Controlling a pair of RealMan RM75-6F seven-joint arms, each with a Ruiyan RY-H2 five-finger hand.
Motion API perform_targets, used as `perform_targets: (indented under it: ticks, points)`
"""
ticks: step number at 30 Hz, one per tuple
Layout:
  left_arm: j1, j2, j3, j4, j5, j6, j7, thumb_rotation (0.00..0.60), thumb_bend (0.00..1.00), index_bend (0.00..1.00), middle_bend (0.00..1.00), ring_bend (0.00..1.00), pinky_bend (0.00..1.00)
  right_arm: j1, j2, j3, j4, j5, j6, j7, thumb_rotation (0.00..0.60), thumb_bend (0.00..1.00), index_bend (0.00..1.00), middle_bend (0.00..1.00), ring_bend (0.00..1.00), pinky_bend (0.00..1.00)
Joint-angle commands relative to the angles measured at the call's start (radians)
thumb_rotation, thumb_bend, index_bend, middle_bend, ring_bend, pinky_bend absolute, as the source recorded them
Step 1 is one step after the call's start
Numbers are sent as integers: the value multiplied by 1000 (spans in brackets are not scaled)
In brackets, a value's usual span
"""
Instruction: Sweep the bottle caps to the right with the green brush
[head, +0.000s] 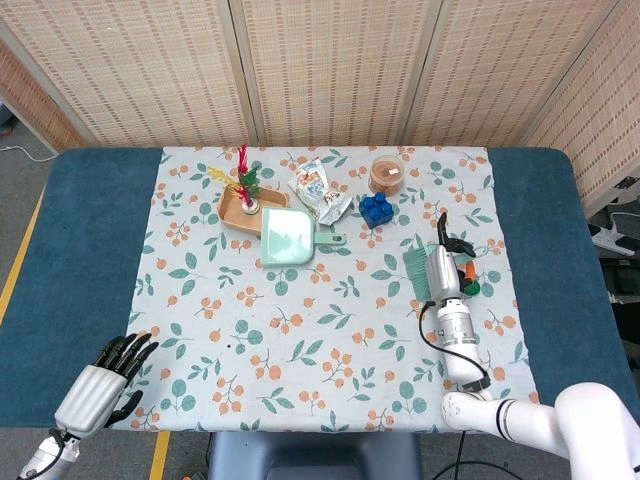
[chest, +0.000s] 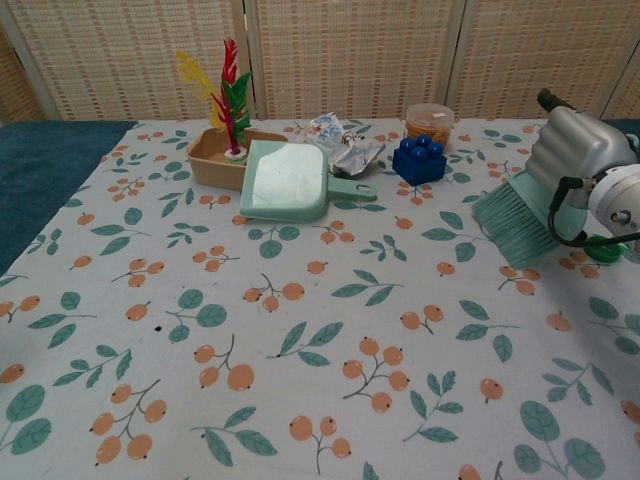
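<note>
The right hand (head: 438, 268) is gripping the green brush (chest: 515, 221), with its fingers wrapped round the top of it. The brush is leaning, and its bristles are pointing down and to the left, with the tips touching or nearly touching the flowery tablecloth (head: 300, 330) on the right side of the table. Just to the right of the hand, some bottle caps (head: 469, 280) are peeking out; an orange one and a green one are showing in the head view, and the hand is hiding part of them. In the chest view only a bit of a green cap (chest: 606, 241) is showing beside the wrist. The left hand (head: 98, 383) is sitting low at the near left corner, over the blue table edge, holding nothing, with its dark fingers stretched out and a little apart. At the back of the cloth a green dustpan (chest: 284, 181) is lying flat, with its handle pointing right. Behind it is a tan tray (chest: 208, 158) with a red and yellow feather toy (chest: 226, 95) standing in it. Near them are a crinkly snack bag (chest: 340, 141), a blue building block (chest: 420, 159) and a round tub of orange stuff (chest: 429, 120).
</note>
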Motion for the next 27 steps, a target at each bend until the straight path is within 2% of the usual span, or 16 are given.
perform_targets:
  ticks: [1,11,17,23,27]
  points:
    - [1,3,3,-1,3,4,-1,600,413,0,0,0,95,-8,12,-10,20,10,-4,8,600,500,988,857,599,0]
    - [0,-5,7,3,3,-2,12,600,413,0,0,0,95,-60,70,-63,100,32,-46,57,600,501,988,857,599,0]
    - [-1,-13,10,6,3,-10,23,600,413,0,0,0,95,-87,130,-71,122,36,-50,92,600,501,988,858,599,0]
    - [-5,-16,11,-2,4,-16,32,600,413,0,0,0,95,-104,201,-46,65,-32,-45,267,600,501,988,857,599,0]
    - [-5,-14,13,-4,8,-12,29,600,413,0,0,0,95,-117,265,-14,-34,-63,-41,398,600,501,988,857,599,0]
